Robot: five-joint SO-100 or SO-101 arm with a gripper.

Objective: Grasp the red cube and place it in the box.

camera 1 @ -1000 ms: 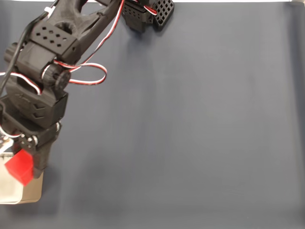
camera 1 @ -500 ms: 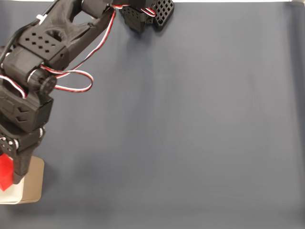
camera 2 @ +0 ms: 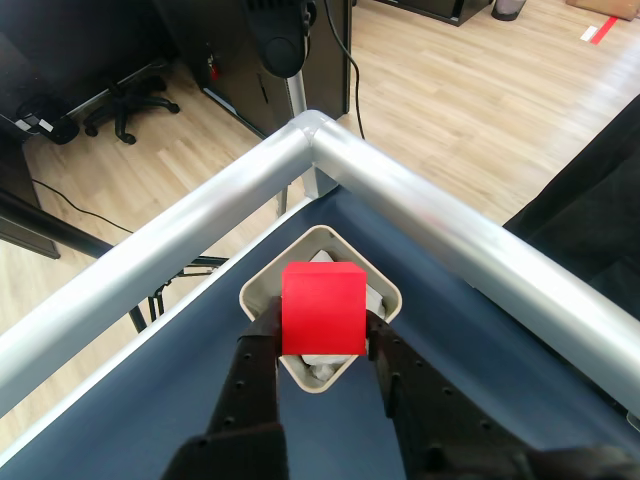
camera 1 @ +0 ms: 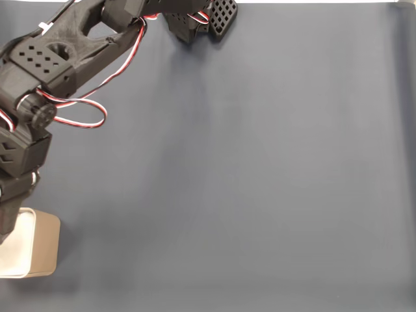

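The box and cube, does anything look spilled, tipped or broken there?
Nothing stands out. The red cube sits squarely in the end effector above the box, which looks upright and intact on the table's corner.

Arm [camera 1: 58,58] stretched from its top-edge base down the left side of the fixed view, wrist at the frame edge. Gripper [camera 2: 320,345] pointing down, both black fingers [camera 2: 258,365] clamped on the cube [camera 2: 322,308] between the tips.

Box [camera 1: 39,250] cut off (left edge).
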